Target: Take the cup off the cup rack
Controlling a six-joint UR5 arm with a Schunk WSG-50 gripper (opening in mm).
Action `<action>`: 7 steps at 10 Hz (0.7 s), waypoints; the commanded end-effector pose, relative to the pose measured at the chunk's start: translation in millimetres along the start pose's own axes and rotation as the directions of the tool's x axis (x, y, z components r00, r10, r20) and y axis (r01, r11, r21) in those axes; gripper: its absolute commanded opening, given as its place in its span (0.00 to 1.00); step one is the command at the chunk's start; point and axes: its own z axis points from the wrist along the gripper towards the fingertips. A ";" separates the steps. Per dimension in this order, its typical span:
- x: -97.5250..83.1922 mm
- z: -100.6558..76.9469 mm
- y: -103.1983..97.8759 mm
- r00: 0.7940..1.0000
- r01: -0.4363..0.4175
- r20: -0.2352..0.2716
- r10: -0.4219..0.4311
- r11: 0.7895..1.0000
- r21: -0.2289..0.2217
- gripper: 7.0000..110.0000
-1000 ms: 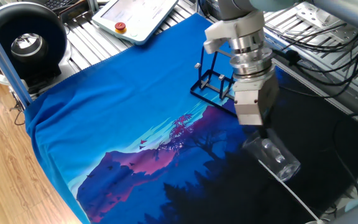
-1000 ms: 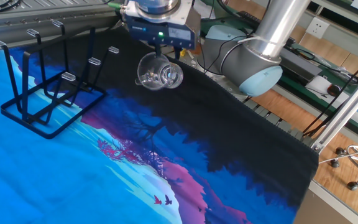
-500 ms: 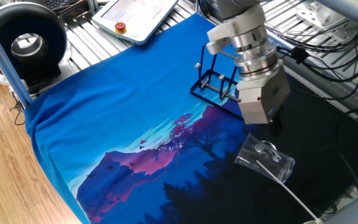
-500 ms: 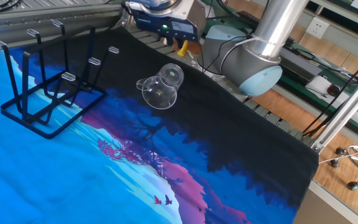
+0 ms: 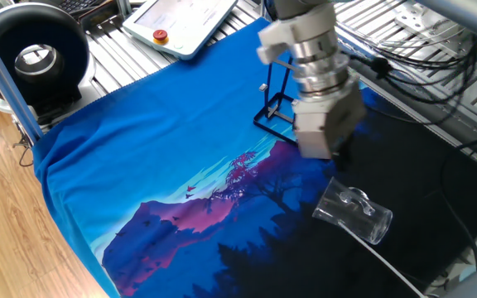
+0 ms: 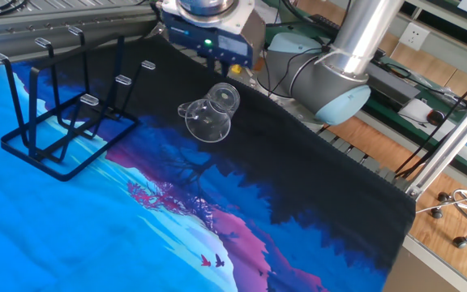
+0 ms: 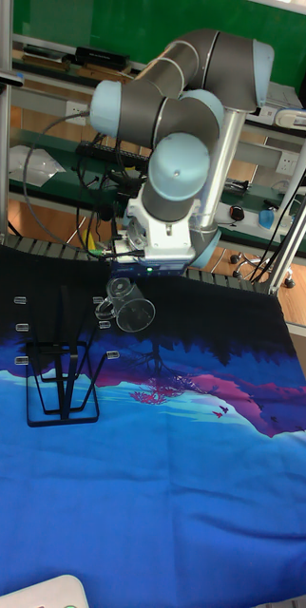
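Observation:
The clear cup [image 5: 354,212] lies on its side on the black part of the cloth, free of the cup rack and of my gripper. It also shows as the cup [image 6: 209,113] and the cup [image 7: 124,304]. The black wire cup rack [image 6: 63,122] stands upright on the blue cloth with bare pegs; my arm partly hides the rack [image 5: 273,109]. My gripper [image 5: 338,157] hangs above the cloth between rack and cup, nearly closed and holding nothing. It sits just behind the cup as the gripper [image 6: 214,58].
A printed blue and black cloth [image 5: 156,165] covers the table. A teach pendant [image 5: 185,21] lies at the far edge, and a black round device [image 5: 36,58] stands at the left corner. The arm's base [image 6: 331,81] and cables [image 5: 437,66] sit beyond the cup.
The gripper let go of the cup, which dropped onto the cloth and now lies still. The gripper rose and then shifted back toward the rack.

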 end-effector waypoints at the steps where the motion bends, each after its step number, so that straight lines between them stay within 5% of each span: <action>1: -45.5 -22.2 -17.0 0.990 -0.017 0.144 0.005 0.996 0.083 0.15; 4: -12.7 -15.2 -64.9 0.995 -0.092 0.045 0.085 0.976 0.198 0.15; 5: -13.4 -5.0 -73.8 0.996 -0.087 0.048 0.079 0.978 0.191 0.00; 7: -26.0 15.3 -83.2 0.994 -0.084 0.078 0.072 0.981 0.176 0.00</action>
